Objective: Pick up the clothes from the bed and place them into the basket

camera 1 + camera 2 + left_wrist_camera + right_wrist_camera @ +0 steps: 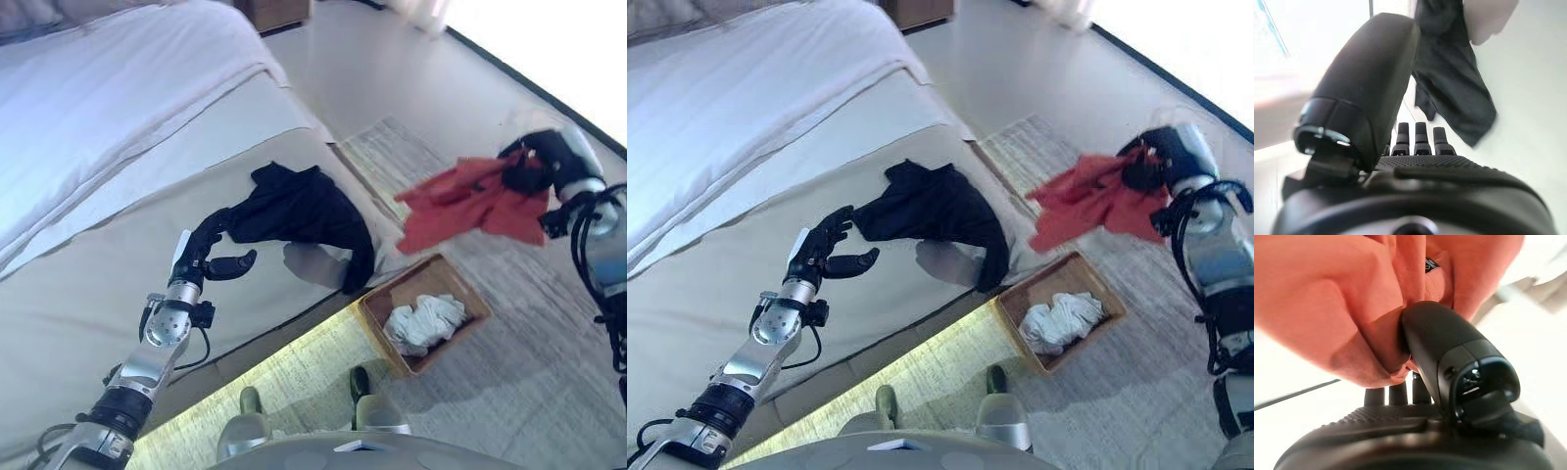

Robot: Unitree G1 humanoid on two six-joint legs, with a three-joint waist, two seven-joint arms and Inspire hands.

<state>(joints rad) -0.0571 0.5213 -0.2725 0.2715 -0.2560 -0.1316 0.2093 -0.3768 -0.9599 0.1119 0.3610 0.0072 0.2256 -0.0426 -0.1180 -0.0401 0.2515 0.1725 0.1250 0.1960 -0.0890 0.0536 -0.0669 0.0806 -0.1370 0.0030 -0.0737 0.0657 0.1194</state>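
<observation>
My right hand [530, 166] is shut on a red garment [460, 201] and holds it in the air above the floor, up and to the right of the brown basket [375, 315]. In the right wrist view the red cloth [1342, 293] is pinched between the thumb [1449, 352] and the fingers. A black garment [299, 211] lies on the beige bed [88, 294] near its edge, one part hanging over the side. My left hand [208, 250] is open, just left of the black garment's sleeve. The black garment shows past its fingers in the left wrist view [1454, 83].
The basket stands on a patterned rug [509, 392] beside the bed and holds white cloth [423, 323]. A white duvet [108, 98] covers the far part of the bed. A brown nightstand [279, 12] stands at the back.
</observation>
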